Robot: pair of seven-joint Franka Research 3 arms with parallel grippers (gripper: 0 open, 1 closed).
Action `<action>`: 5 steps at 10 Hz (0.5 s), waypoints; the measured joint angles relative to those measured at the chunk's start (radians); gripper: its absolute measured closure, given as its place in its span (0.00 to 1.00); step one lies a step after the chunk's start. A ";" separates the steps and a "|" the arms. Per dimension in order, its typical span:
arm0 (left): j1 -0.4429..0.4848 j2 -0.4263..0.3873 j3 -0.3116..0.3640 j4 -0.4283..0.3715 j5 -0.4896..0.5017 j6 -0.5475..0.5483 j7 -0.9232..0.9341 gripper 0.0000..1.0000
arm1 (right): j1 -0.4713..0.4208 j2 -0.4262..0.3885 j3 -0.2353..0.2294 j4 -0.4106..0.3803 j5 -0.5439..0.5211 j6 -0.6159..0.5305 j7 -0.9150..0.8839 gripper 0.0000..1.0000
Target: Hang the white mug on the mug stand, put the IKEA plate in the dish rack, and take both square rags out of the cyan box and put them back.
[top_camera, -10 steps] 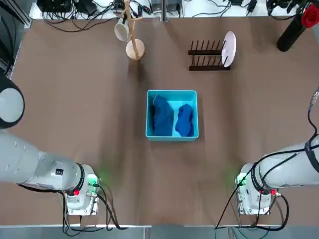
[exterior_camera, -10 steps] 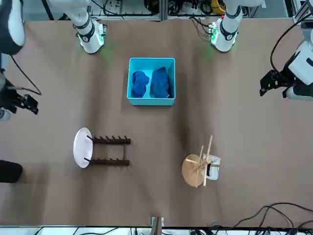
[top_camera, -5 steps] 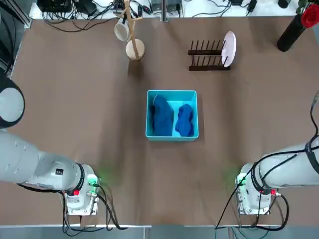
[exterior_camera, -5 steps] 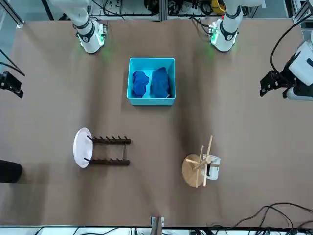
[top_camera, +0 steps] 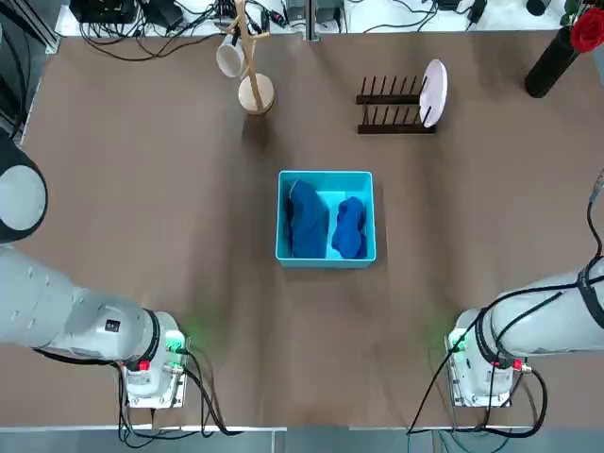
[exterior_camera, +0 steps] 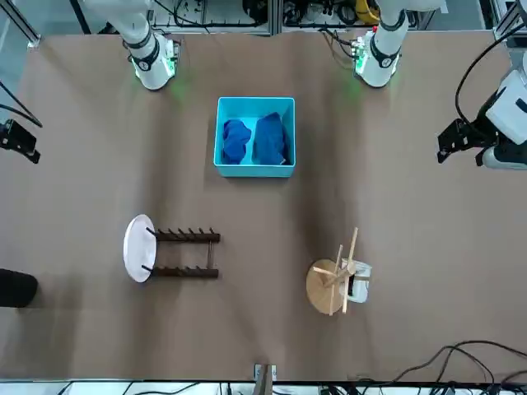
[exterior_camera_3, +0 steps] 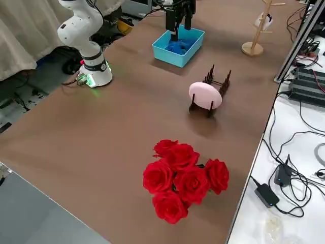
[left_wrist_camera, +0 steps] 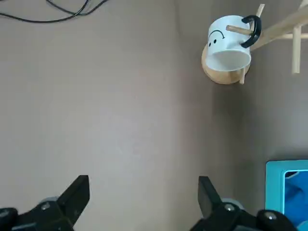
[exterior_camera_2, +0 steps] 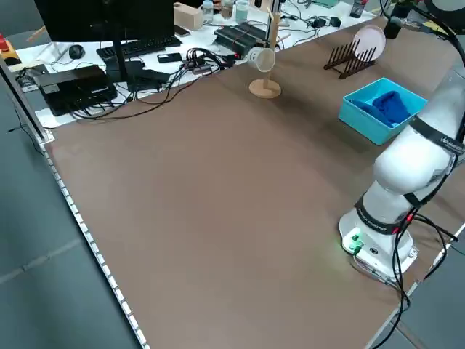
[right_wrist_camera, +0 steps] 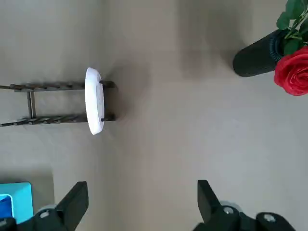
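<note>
The mug [top_camera: 229,57] hangs by its handle on the stand [top_camera: 265,91], towards the desk's far left corner, and the plate [top_camera: 433,93] stands upright in the right end of the rack [top_camera: 396,129], near the far edge right of the middle. What has just changed is the right gripper [right_wrist_camera: 143,184]: a second ago it hung a little lower over the desk's right side, and now it has risen, while mug, plate and box [top_camera: 326,264] have not shifted. Its jaws are spread with nothing between them; the left gripper [left_wrist_camera: 144,180], up over the desk's left side, is likewise spread and empty. Both rags, the left rag [top_camera: 308,222] long and close to the box's left wall, the right rag [top_camera: 349,229] bunched nearer the right wall, lie inside, apart from each other. That rise probably means the arms are clearing away with all in place, though whether the rags have had their turn out of the box I cannot tell from this. If they have not, there is bare desk along both side walls of the box and towards the near edge to lay them on. Room is tighter at the far edge, where a low sweep could catch the stand's pegs or tip the plate, and the vase [top_camera: 550,74] guards the far right corner.
</note>
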 joint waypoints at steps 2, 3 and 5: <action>0.005 0.000 0.000 0.002 0.000 0.000 0.000 0.00 | 0.000 0.000 0.000 0.000 0.001 0.000 0.000 0.00; 0.005 0.000 0.000 0.004 0.000 0.000 0.000 0.00 | 0.000 0.000 0.000 0.000 0.001 0.000 0.000 0.00; 0.005 0.000 0.000 0.009 0.000 0.000 0.000 0.00 | -0.006 0.000 0.000 0.000 0.001 0.000 0.001 0.00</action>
